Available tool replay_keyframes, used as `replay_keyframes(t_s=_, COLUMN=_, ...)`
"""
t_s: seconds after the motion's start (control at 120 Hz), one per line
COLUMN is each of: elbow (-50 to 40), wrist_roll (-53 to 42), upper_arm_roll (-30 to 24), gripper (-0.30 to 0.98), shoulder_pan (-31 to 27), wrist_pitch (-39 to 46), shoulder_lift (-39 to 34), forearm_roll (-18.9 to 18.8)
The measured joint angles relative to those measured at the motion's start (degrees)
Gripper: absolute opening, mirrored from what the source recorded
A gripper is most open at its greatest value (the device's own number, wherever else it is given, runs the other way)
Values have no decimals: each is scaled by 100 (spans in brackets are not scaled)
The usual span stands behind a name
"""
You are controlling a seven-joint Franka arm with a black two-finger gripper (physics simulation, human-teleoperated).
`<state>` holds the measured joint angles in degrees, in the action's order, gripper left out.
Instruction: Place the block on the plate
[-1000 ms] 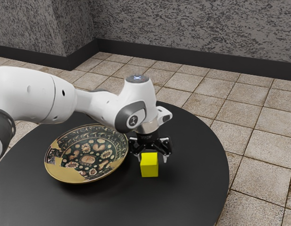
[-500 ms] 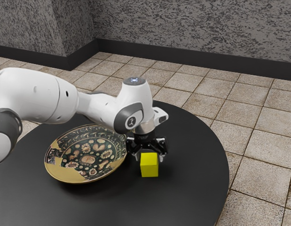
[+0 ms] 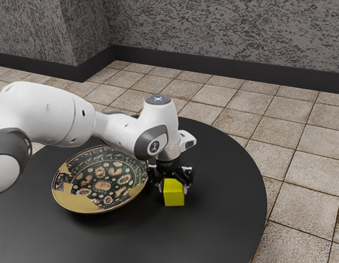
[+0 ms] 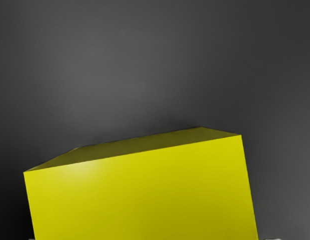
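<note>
While the end effector [image 3: 173, 189] stands open around the yellow cube [image 3: 173, 198] in the exterior view, that cube sits on the black bench [image 3: 229, 213] beside the ornate plate [image 3: 83, 205]. In the wrist view, the cube's top lies close beneath.

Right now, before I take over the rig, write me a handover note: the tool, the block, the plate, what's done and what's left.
Tool: the tool is down at the block, open, with its fingers on either side of it; no grip yet.
Block: the yellow block sits on the black table, not on the plate.
Plate: the patterned plate is beside the block, toward the exterior view's left.
Done: tool lined up around the block.
Left: close on the block, lift, carry it over the plate, lower and release. I'd lift well above the plate's raised rim before crossing.
</note>
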<state>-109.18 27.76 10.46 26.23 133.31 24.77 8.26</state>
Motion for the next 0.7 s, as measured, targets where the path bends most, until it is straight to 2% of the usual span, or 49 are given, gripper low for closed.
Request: replay_keyframes(t_s=0.7, elbow=9, wrist_roll=-63, upper_arm_roll=0, gripper=45, shoulder_pan=2, wrist_pitch=44, shoulder_lift=54, forearm_roll=-6)
